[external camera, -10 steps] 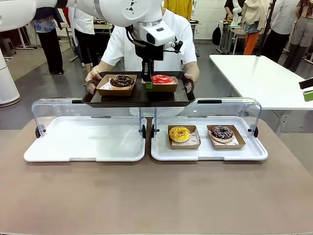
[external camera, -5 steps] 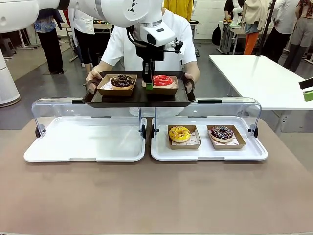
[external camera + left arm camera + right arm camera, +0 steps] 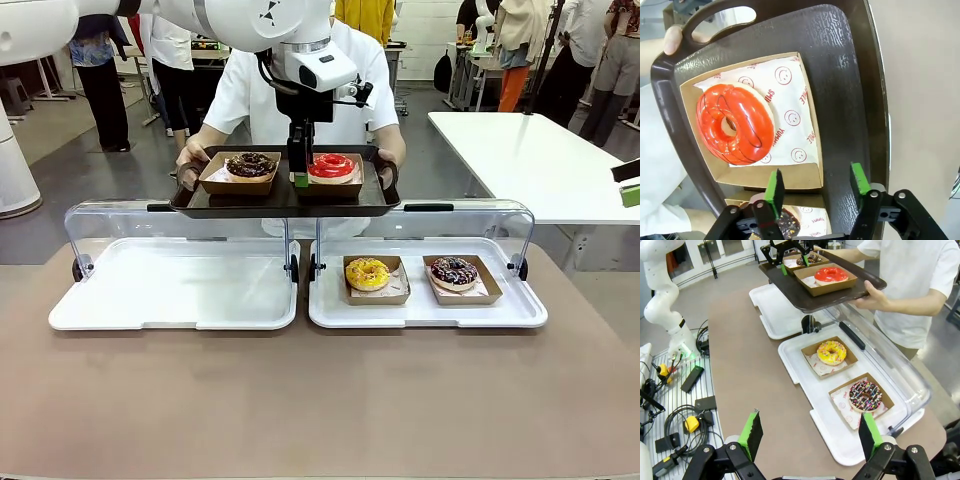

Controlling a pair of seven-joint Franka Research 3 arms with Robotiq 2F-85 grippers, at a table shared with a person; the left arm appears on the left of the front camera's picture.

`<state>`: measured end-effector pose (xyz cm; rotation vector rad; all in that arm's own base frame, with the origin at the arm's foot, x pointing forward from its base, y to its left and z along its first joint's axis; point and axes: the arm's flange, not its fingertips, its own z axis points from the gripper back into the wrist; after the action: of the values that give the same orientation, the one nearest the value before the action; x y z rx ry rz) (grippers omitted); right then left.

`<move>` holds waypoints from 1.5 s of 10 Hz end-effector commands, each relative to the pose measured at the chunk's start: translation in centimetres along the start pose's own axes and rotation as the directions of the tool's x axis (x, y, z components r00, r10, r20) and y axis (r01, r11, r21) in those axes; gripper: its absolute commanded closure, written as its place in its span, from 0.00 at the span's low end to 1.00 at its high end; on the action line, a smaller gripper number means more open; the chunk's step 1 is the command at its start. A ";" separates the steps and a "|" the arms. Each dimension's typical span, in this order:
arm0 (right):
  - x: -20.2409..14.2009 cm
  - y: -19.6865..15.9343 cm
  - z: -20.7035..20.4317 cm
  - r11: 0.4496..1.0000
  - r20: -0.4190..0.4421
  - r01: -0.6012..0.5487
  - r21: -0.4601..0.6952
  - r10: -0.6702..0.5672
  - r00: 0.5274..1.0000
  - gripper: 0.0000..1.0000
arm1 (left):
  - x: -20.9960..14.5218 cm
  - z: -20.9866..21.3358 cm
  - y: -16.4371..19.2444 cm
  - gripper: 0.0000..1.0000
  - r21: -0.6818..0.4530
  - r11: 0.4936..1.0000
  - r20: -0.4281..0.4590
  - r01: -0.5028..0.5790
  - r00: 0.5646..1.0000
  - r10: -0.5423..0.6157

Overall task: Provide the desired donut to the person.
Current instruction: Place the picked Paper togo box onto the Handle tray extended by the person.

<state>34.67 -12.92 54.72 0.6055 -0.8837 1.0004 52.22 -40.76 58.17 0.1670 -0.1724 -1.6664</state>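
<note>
Above the far edge of the table, in the front view, the person in the white shirt holds a dark tray by both end handles, and the left hand hangs over the tray's middle, at the near-left edge of the box with the red donut; a chocolate donut sits in a second box to the left on the tray. Nearer than the tray, two white display trays lie side by side on the table with their clear lids tipped back; the right one carries a yellow donut and a dark sprinkled donut, each in a brown box. In the left wrist view, the left hand is open, its green pads spread apart, one just at the corner of the red donut's box and gripping nothing; the red donut rests on printed paper in that box on the tray. In the right wrist view, the right hand stands wide open and empty, high over the table's near end, well away from the tray.
</note>
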 end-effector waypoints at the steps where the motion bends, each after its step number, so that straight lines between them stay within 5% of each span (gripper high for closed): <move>1: 0.0 -0.1 -0.2 1.000 0.025 -0.009 0.002 0.009 1.000 0.00 | 0.2 0.4 0.7 0.00 -0.012 1.000 -0.023 0.008 1.000 -0.009; 5: 0.0 -0.1 -0.2 1.000 0.025 -0.009 0.002 0.009 1.000 0.00 | -0.2 0.7 0.4 0.00 -0.062 0.998 0.012 0.014 1.000 -0.014; 7: 0.0 -0.1 -0.2 1.000 0.025 -0.009 0.002 0.009 1.000 0.00 | -4.0 4.0 -2.2 0.00 -0.204 0.977 0.049 0.060 0.997 -0.051; 10: 0.0 -0.1 -0.2 1.000 0.025 -0.009 0.002 0.009 1.000 0.00 | -15.8 10.5 -8.2 0.00 -0.233 0.958 0.084 0.165 0.985 -0.149; 15: 0.0 -0.1 -0.2 1.000 0.025 -0.009 0.002 0.009 1.000 0.00 | -31.5 9.1 -15.3 0.00 -0.034 0.995 0.182 0.099 0.979 -0.091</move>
<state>34.66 -12.96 54.70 0.6055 -0.8834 0.9991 39.83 -8.28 66.78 -0.0223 -0.1752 -1.7774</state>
